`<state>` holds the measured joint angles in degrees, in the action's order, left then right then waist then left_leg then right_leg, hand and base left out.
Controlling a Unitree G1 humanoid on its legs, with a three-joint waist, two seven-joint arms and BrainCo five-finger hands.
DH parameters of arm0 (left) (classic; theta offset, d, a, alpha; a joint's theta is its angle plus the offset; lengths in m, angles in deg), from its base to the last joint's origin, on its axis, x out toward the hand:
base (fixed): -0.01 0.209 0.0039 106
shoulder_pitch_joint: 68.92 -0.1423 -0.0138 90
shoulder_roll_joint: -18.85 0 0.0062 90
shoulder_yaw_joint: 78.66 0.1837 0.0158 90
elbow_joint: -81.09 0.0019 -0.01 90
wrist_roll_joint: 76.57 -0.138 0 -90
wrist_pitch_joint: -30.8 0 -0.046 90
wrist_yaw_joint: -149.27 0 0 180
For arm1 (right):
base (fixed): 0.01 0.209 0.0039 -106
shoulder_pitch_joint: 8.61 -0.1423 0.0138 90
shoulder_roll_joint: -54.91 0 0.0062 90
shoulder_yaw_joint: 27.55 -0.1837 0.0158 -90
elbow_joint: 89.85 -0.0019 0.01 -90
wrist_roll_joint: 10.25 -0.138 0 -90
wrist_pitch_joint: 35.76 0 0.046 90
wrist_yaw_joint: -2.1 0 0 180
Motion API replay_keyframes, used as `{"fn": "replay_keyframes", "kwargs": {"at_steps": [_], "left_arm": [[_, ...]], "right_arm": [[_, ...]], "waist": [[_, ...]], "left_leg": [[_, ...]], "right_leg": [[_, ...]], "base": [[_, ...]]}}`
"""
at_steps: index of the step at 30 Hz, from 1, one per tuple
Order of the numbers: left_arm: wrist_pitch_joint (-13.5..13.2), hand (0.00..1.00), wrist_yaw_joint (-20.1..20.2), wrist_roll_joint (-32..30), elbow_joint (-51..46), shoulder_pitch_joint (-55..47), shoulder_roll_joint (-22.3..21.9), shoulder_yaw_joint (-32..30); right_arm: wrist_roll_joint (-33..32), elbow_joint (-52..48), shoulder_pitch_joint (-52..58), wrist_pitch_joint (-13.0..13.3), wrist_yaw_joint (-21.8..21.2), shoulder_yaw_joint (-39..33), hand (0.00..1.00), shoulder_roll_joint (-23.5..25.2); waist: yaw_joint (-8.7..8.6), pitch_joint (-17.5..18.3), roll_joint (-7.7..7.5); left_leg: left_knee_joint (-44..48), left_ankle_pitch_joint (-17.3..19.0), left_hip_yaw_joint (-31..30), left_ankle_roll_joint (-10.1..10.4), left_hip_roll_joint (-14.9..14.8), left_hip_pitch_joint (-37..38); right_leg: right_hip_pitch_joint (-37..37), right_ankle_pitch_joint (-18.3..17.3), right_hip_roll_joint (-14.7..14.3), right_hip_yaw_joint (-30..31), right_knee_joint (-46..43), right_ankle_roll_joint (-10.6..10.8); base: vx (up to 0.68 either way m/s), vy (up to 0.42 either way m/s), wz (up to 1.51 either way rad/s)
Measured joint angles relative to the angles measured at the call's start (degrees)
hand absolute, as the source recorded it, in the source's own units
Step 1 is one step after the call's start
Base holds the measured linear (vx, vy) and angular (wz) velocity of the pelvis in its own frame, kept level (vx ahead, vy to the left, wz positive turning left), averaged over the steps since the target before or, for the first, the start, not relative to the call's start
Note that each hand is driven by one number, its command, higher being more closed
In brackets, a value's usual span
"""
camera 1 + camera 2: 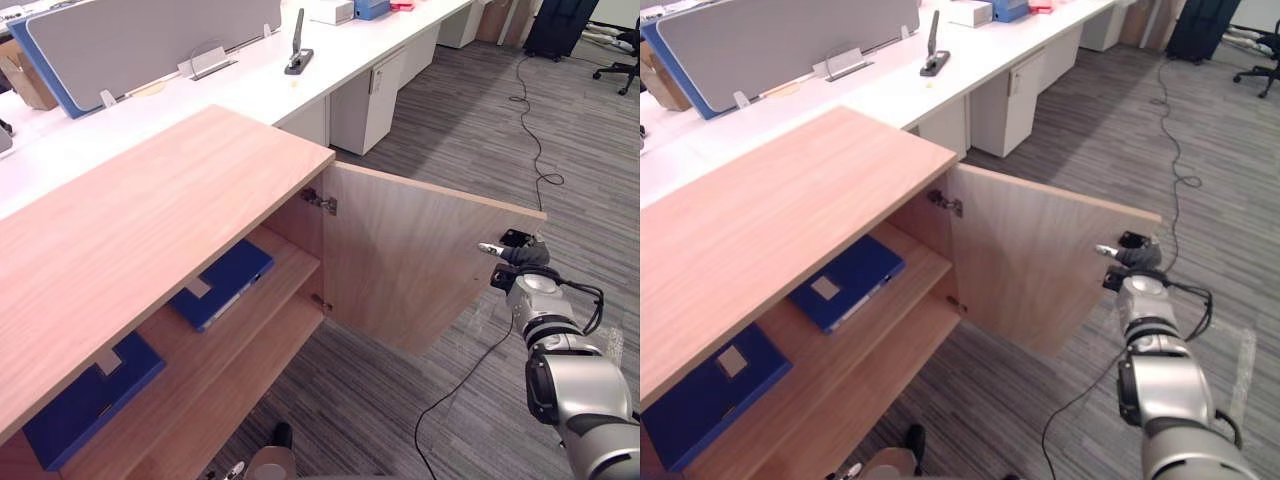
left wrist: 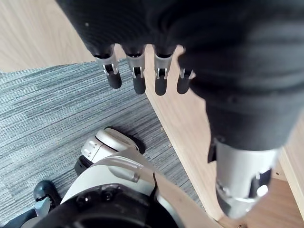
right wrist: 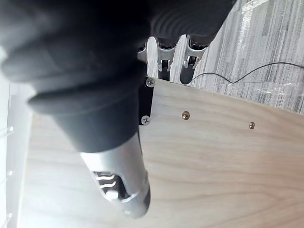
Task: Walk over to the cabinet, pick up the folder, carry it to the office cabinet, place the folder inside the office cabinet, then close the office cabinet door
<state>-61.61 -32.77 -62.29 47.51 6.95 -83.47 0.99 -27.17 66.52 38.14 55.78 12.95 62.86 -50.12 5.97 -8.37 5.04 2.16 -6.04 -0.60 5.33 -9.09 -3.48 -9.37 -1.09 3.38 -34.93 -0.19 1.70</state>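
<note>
Grey carpet (image 1: 450, 110) surrounds the office cabinet (image 1: 150, 230), and the folder (image 1: 222, 283) already lies on its shelf (image 1: 288, 262) (near another blue folder (image 1: 88, 402)). The door (image 1: 420, 260) stands open. The right hand (image 1: 522, 256) seemingly touches the door's outer edge, though its grip cannot be told. The left hand (image 2: 137, 80) hangs slack and empty. Only closing the door remains.

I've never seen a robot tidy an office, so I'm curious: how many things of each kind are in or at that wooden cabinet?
Blue folders inside: 2
Open cabinet door: 1
Robot's right hand at the door's edge: 1
Total: 4
</note>
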Motion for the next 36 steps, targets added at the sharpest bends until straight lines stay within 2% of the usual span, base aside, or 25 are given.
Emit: {"fn": "replay_keyframes", "kwargs": {"at_steps": [3, 4, 5, 7, 10, 11, 13, 14, 15, 16, 17, 19, 21, 22, 24, 25, 27, 28, 29, 30, 31, 32, 33, 35, 36], "left_arm": [[0.24, 0.0, 0.0, -0.7, 0.46, 0.25, -0.14, -0.27], [0.29, 0.0, 0.0, -0.92, 0.48, 0.38, -0.14, -1.04], [0.29, 0.0, 0.0, -0.99, 0.5, 0.48, -0.14, -1.67], [0.07, 0.0, -0.06, -3.55, 0.42, 1.09, -0.03, -3.44], [-0.35, 0.0, -0.01, -7.66, 0.44, 1.9, -0.31, -4.29], [-0.35, 0.0, 0.0, -8.09, 0.49, 2.07, -0.47, -4.39], [-0.48, 0.0, 0.03, -8.87, 1.33, 2.52, -0.78, -5.11], [-0.47, 0.0, 0.02, -9.53, 2.18, 3.21, -0.81, -5.36], [-0.48, 0.0, 0.02, -9.58, 2.36, 3.48, -0.86, -5.35], [-0.47, 0.0, -0.03, -9.69, 2.71, 4.02, -0.95, -5.34], [-0.46, 0.0, -0.08, -9.66, 2.71, 4.5, -1.12, -5.13], [-0.47, 0.0, -0.09, -8.94, 2.68, 4.73, -1.15, -5.01], [-0.43, 0.0, -0.11, -6.37, 2.76, 4.74, -1.23, -5.01], [-0.39, 0.0, -0.14, -4.65, 2.97, 4.24, -1.22, -5.13], [-0.29, 0.0, -0.44, -2.26, 3.9, 3.51, -1.16, -5.79], [-0.27, 0.0, -0.8, -0.39, 3.87, 3.45, -1.05, -6.42], [-0.28, 0.0, -0.94, 1.63, 3.85, 3.55, -0.71, -6.72], [-0.29, 0.0, -1.34, 2.17, 3.84, 3.76, -0.28, -6.78], [-0.29, 0.0, -1.56, 2.23, 3.84, 3.97, -0.04, -6.78], [-0.31, 0.0, -2.07, 2.25, 3.77, 4.47, 0.02, -6.89], [-0.34, 0.0, -2.59, 2.24, 3.76, 4.79, 0.03, -7.1], [-0.34, 0.0, -2.74, 2.23, 3.82, 4.99, -0.15, -7.58], [-0.33, 0.0, -2.9, 2.22, 3.84, 5.31, -0.57, -8.21], [-0.32, 0.0, -3.09, 1.53, 3.86, 5.16, -0.68, -8.78], [-0.33, 0.0, -3.14, 0.86, 3.93, 5.44, -0.72, -8.78]], "right_arm": [[6.21, -13.05, 6.49, -2.71, -0.11, 8.12, 0.0, -1.48], [12.98, -19.92, 9.76, -3.34, -0.24, 10.87, 0.0, -2.71], [15.48, -23.79, 11.67, -3.7, -0.73, 12.14, 0.0, -3.63], [25.38, -37.83, 19.51, -3.83, -3.12, 16.2, 0.0, -7.03], [25.68, -53.36, 28.09, -3.38, -6.82, 22.39, 0.0, -12.1], [24.57, -55.43, 29.14, -2.7, -7.47, 23.83, 0.0, -12.83], [21.96, -57.93, 30.59, 0.31, -10.43, 29.47, 0.0, -14.01], [21.72, -57.87, 30.66, 2.28, -13.93, 36.02, 0.0, -13.86], [22.46, -57.79, 30.81, 3.32, -15.53, 38.59, 0.0, -13.46], [22.96, -57.39, 31.85, 5.59, -16.96, 40.92, 0.0, -12.13], [24.94, -53.42, 34.3, 9.53, -20.13, 42.1, 0.0, -7.72], [26.97, -45.83, 36.61, 10.49, -21.62, 41.73, 0.0, -0.83], [31.83, -31.95, 37.62, 9.51, -21.43, 40.11, 0.0, 6.2], [36.48, -24.55, 38.54, 8.33, -20.23, 36.83, 0.0, 9.05], [41.53, -16.69, 39.62, 6.49, -17.81, 31.01, 0.0, 11.14], [44.28, -12.91, 40.27, 5.23, -16.21, 26.99, 0.0, 12.02], [46.28, -7.23, 41.23, 3.84, -14.56, 20.68, 0.0, 13.49], [46.34, -3.57, 42.09, 2.68, -13.17, 16.32, 0.0, 14.88], [46.2, -1.8, 42.63, 1.96, -12.63, 13.97, 0.0, 15.62], [46.0, 1.19, 43.54, 0.17, -11.19, 9.47, 0.0, 16.96], [45.66, 2.93, 44.26, -1.14, -10.44, 6.68, 0.0, 17.76], [45.55, 3.17, 44.71, -1.71, -10.12, 5.53, 0.0, 18.3], [45.22, 3.11, 45.44, -2.37, -9.1, 3.66, 0.0, 19.12], [44.49, 2.89, 46.2, -3.06, -7.56, 0.33, 0.0, 19.86], [43.69, 2.87, 46.38, -3.07, -7.22, -0.6, 0.0, 19.97]], "waist": [[-1.66, 0.16, 0.06], [-2.52, 0.22, 0.04], [-3.07, 0.25, 0.05], [-4.99, 1.77, 0.03], [-6.24, 3.31, -0.06], [-6.28, 3.52, -0.02], [-6.29, 4.81, -0.16], [-5.87, 5.68, -0.46], [-5.45, 6.15, -0.44], [-4.57, 6.55, -0.37], [-3.78, 6.64, -0.33], [-3.41, 6.56, -0.46], [-3.0, 6.35, -0.53], [-2.9, 6.2, -0.65], [-2.85, 5.86, -0.97], [-2.8, 5.07, -1.67], [-2.51, 3.52, -2.52], [-2.52, 2.7, -3.36], [-2.53, 2.37, -3.46], [-2.51, 2.04, -4.27], [-2.48, 1.62, -4.2], [-2.45, 1.08, -4.64], [-2.14, 0.12, -4.43], [-1.98, 0.17, -4.62], [-2.07, 0.16, -4.62]], "left_leg": [[0.09, -0.14, 6.31, -0.34, -2.56, 0.5], [0.14, -0.32, 7.44, -0.5, -3.21, 0.48], [0.23, -0.69, 7.67, -0.02, -3.4, 0.49], [0.34, -1.11, 9.56, 0.45, -4.38, 0.48], [2.36, -1.17, 11.05, 0.51, -6.08, 0.49], [3.03, -1.22, 11.28, 0.51, -6.5, 0.49], [4.83, -1.54, 11.9, 0.42, -7.57, 0.47], [5.7, -2.35, 12.06, 0.87, -8.21, 0.4], [5.92, -2.52, 12.04, 0.74, -8.34, 0.29], [6.26, -2.64, 11.9, 0.73, -8.4, 0.09], [6.21, -3.34, 11.52, 0.6, -8.55, 0.23], [6.11, -4.08, 11.06, 0.8, -8.42, 0.15], [5.99, -3.83, 11.05, 1.07, -8.12, -0.61], [5.32, -3.57, 11.16, 1.18, -8.02, -0.51], [4.85, -2.76, 11.64, 1.97, -8.05, -0.37], [4.92, -2.7, 12.37, 1.92, -7.65, -0.46], [6.55, -2.74, 13.59, 1.87, -6.92, -0.84], [8.27, -3.08, 15.02, 1.41, -6.33, -2.1], [8.9, -3.59, 16.37, 0.71, -5.95, -2.95], [9.31, -4.89, 19.19, -1.12, -5.31, -3.96], [8.76, -5.93, 22.06, -2.77, -4.51, -4.32], [10.11, -4.79, 24.2, -4.25, -4.57, -4.61], [15.68, -0.5, 29.18, -6.67, -5.55, -4.63], [24.16, 6.25, 35.38, -7.88, -5.81, -4.2], [25.06, 7.33, 36.68, -7.9, -5.71, -4.1]], "right_leg": [[0.05, 0.1, -1.11, 1.77, 1.15, -0.5], [0.34, 0.45, -1.77, 2.81, 2.03, -0.93], [0.39, 0.51, -2.05, 3.11, 2.31, -1.02], [0.44, 0.67, -3.25, 4.17, 3.79, -1.31], [0.34, 0.28, -4.59, 4.98, 4.14, -1.96], [0.33, 0.19, -4.88, 5.26, 4.14, -2.09], [0.24, -0.38, -5.6, 5.49, 4.15, -2.98], [-0.13, -0.84, -6.12, 5.44, 4.15, -3.65], [-0.2, -1.1, -6.3, 5.4, 4.15, -4.04], [-0.48, -1.47, -6.58, 5.15, 4.14, -4.55], [-1.27, -1.55, -7.05, 4.14, 4.12, -4.56], [-1.83, -1.83, -7.16, 3.36, 3.7, -4.25], [-1.41, -3.16, -7.09, 2.69, 3.14, -4.41], [-1.29, -3.55, -6.99, 2.23, 2.69, -3.93], [-0.41, -4.41, -6.57, 2.2, 1.59, -3.51], [0.07, -4.49, -5.91, 2.23, 0.81, -3.49], [-0.15, -4.5, -4.68, 1.98, 0.02, -3.44], [-0.25, -4.48, -3.81, 0.96, -0.18, -3.38], [-0.5, -4.45, -3.3, 0.11, -0.19, -3.33], [-0.77, -3.96, -2.41, -1.67, -0.17, -2.87], [-0.7, -3.56, -1.5, -3.9, -0.13, -3.13], [-0.84, -3.48, -1.0, -4.75, -0.2, -3.22], [-1.92, -3.34, -0.21, -5.81, -0.2, -3.05], [-2.13, -2.9, 2.51, -8.73, -0.15, -2.32], [-1.96, -2.7, 3.11, -9.79, -0.08, -2.02]], "base": [[0.0, -0.038, -0.32], [0.04, -0.046, -0.45], [0.07, -0.065, -0.36], [0.1, -0.088, -0.28], [0.11, -0.106, -0.36], [0.06, -0.095, -0.46], [0.04, -0.157, -0.34], [0.03, -0.173, -0.11], [0.02, -0.105, 0.09], [0.02, -0.065, 0.32], [0.02, -0.054, 0.53], [0.0, -0.019, 0.51], [-0.01, 0.048, 0.45], [-0.01, 0.07, 0.37], [0.0, 0.139, 0.07], [0.0, 0.129, -0.02], [0.0, 0.1, 0.11], [0.0, 0.102, 0.29], [0.02, 0.066, 0.56], [0.02, 0.061, 0.74], [-0.01, 0.084, 0.73], [-0.01, 0.107, 0.59], [0.01, 0.1, 0.41], [0.1, 0.116, 0.63], [0.13, 0.124, 0.95]]}}
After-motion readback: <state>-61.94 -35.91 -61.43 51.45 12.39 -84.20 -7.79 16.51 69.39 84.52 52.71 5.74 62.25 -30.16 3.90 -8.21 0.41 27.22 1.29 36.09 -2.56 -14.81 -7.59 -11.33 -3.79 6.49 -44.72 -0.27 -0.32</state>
